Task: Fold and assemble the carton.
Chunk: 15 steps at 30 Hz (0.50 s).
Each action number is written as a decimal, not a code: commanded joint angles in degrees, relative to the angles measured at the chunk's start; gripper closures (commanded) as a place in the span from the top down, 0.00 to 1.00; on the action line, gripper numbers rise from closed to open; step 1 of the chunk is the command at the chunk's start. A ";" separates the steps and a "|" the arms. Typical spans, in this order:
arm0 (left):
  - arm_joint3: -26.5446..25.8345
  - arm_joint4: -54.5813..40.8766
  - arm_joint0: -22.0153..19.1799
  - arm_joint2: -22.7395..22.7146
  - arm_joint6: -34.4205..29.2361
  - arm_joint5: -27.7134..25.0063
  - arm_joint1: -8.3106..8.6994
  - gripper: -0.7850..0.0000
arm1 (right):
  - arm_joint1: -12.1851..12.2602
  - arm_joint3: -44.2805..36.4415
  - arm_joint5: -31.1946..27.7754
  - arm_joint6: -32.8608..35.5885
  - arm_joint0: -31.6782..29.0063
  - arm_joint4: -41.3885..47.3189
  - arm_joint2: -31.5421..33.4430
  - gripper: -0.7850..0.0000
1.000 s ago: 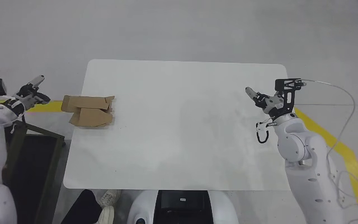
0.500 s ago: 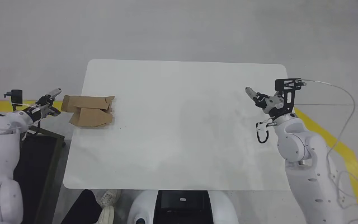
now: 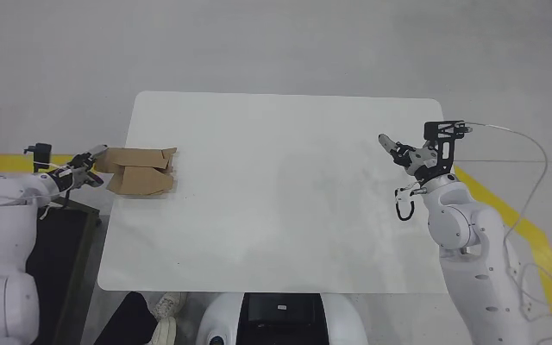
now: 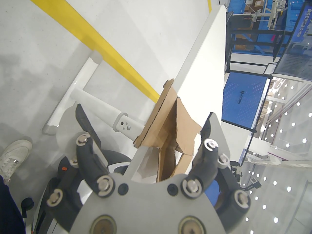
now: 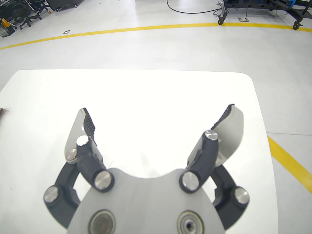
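A brown cardboard carton (image 3: 138, 171), partly folded and standing open, rests at the left edge of the white table (image 3: 285, 198), overhanging it a little. My left gripper (image 3: 93, 162) is beside the table's left edge, open, with the carton's (image 4: 168, 125) overhanging end between its spread fingers (image 4: 84, 120); no touching is visible. My right gripper (image 3: 390, 147) hangs open over the table's right side, far from the carton, with nothing between its fingers (image 5: 85, 120).
Yellow floor tape (image 3: 492, 203) runs past both sides of the table. A dark frame (image 3: 52, 250) stands on the floor by the table's left edge. A person's white shoe (image 3: 168, 306) is at the near left corner. The table (image 5: 136, 93) is bare ahead of the right gripper.
My left gripper has moved right, from off the table's left side up to the carton's overhanging end. The right arm and the carton have stayed still.
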 commanded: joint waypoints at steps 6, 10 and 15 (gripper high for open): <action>0.48 -0.56 -0.19 0.51 -1.22 1.06 -0.46 0.27 | 0.00 0.00 0.00 0.00 0.00 0.00 0.00 1.00; 0.77 -1.08 -0.43 0.50 -1.30 1.42 -0.52 0.02 | 0.00 0.00 0.00 0.00 0.00 0.00 0.00 1.00; 1.16 -3.10 -0.86 -0.32 -2.27 1.36 -0.27 0.00 | 0.00 0.00 0.00 0.00 0.00 0.00 0.00 1.00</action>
